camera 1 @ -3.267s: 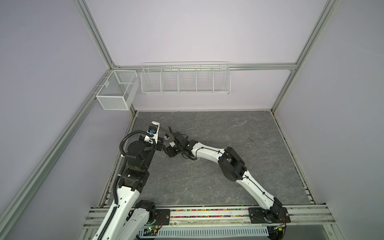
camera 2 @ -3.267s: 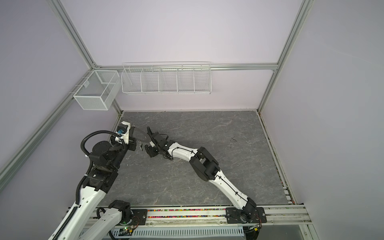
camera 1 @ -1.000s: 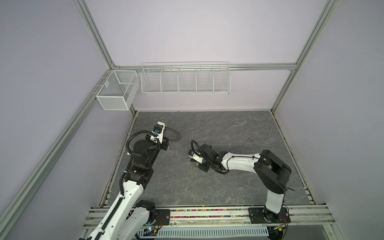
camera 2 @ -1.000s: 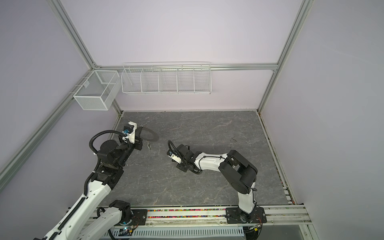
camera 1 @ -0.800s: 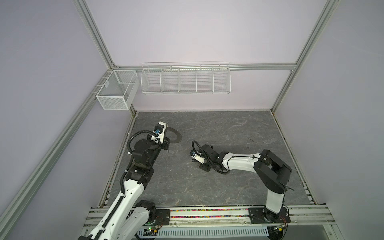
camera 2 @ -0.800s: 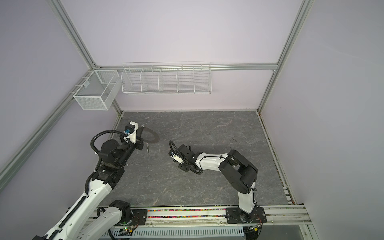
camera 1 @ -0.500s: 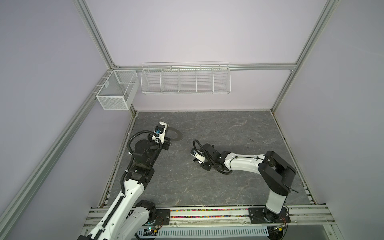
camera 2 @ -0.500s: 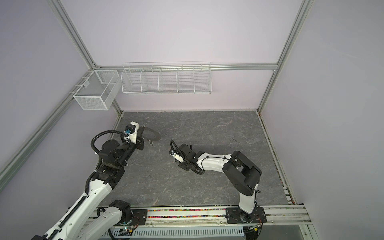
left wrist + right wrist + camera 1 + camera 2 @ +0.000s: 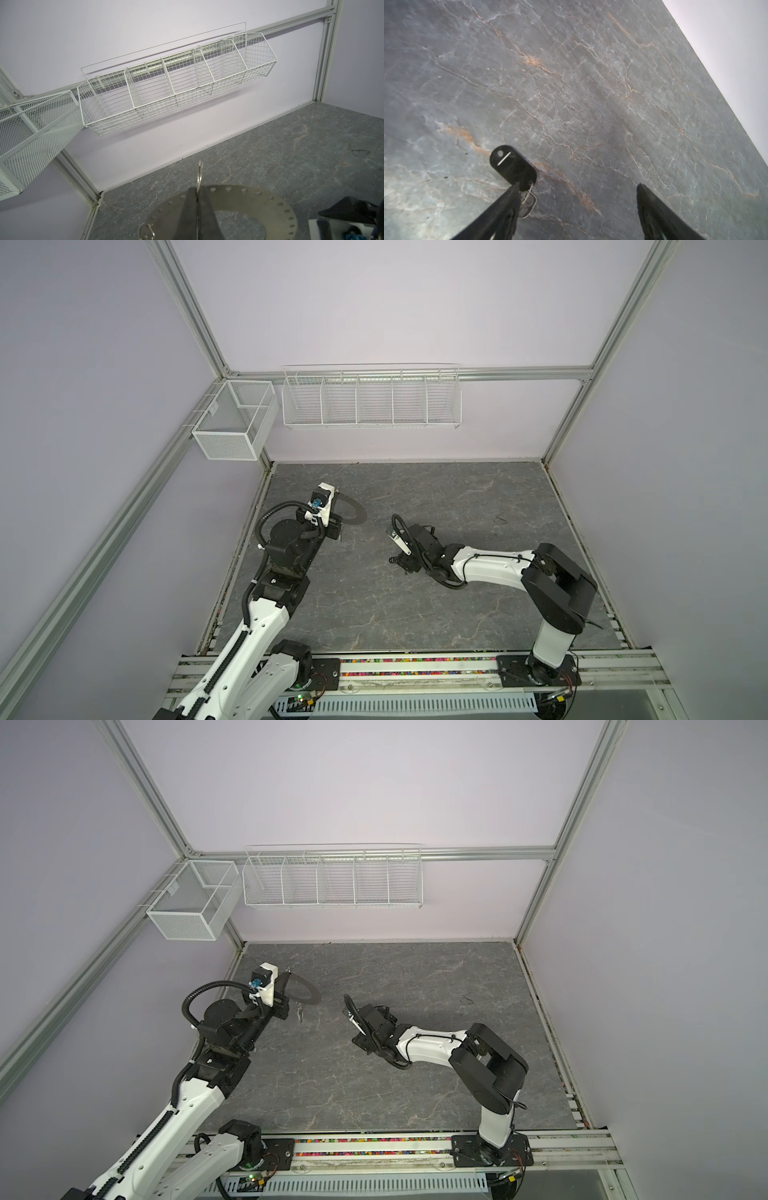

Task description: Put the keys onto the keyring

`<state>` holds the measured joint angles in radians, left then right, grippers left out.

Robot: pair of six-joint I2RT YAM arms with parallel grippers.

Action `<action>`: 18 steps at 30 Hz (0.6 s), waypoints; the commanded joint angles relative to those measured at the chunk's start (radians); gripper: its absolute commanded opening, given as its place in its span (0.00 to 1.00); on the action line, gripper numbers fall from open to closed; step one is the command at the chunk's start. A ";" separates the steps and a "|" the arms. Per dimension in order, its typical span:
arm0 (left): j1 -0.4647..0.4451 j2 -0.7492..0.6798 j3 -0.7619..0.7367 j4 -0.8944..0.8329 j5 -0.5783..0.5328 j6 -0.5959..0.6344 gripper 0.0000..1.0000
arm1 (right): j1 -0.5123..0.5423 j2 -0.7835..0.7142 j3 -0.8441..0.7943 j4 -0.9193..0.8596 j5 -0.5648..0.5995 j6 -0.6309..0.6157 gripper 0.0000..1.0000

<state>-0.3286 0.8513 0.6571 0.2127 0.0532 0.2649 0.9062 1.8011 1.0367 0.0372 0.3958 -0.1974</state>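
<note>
over on the right half of the table (image 9: pixel 415 614), the right arm (image 9: pixel 490 568) is now sitting folded back w/ its elbow near its own base. ~3 s ago it was stretching across, tip almost meeting the left gripper (image 9: pixel 197 193); now the two are sitting well apart. the left arm (image 9: pixel 286 547) is holding roughly the same spot by the left edge as then.

both top views are giving the whole arms, but the right gripper (image 9: pixel 578 185) is too small there to read. the right wrist view is showing its jaws standing wide apart, gripping nothing. the black key (image 9: pixel 512 166) is lying flat on the table, w/ one finger (image 9: pixel 508 203) overlapping its silver blade end.

the left wrist view is showing the left fingers (image 9: pixel 188 207) pressing together on a thin wire loop (image 9: pixel 200 172) that is sticking up past the tips. the keyring (image 9: pixel 259 199), a grey disc w/ rim holes, is spreading out under them. in both top views it is only showing as a dark crescent (image 9: pixel 353 512) poking out past the gripper; cant tell if its touching the table.

the table is a grey marbled slab w/ pale & rusty veins. lilac walls and an aluminium frame (image 9: pixel 191 310) are closing it in. a white wire rack (image 9: pixel 371 398) is hanging on the back wall, and a mesh box (image 9: pixel 232 427) is hanging in the left corner.
</note>
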 commanded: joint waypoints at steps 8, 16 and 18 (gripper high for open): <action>-0.007 0.010 -0.010 0.052 -0.006 -0.012 0.00 | -0.050 -0.082 -0.005 -0.105 -0.220 0.239 0.78; -0.007 0.021 -0.010 0.054 0.009 -0.018 0.00 | -0.052 -0.044 -0.074 0.009 -0.309 0.322 0.44; -0.009 0.021 -0.008 0.053 0.012 -0.019 0.00 | -0.049 -0.032 -0.072 0.019 -0.321 0.321 0.42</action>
<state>-0.3305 0.8745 0.6483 0.2249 0.0536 0.2642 0.8562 1.7493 0.9806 0.0097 0.1322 0.0872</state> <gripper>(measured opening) 0.049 0.421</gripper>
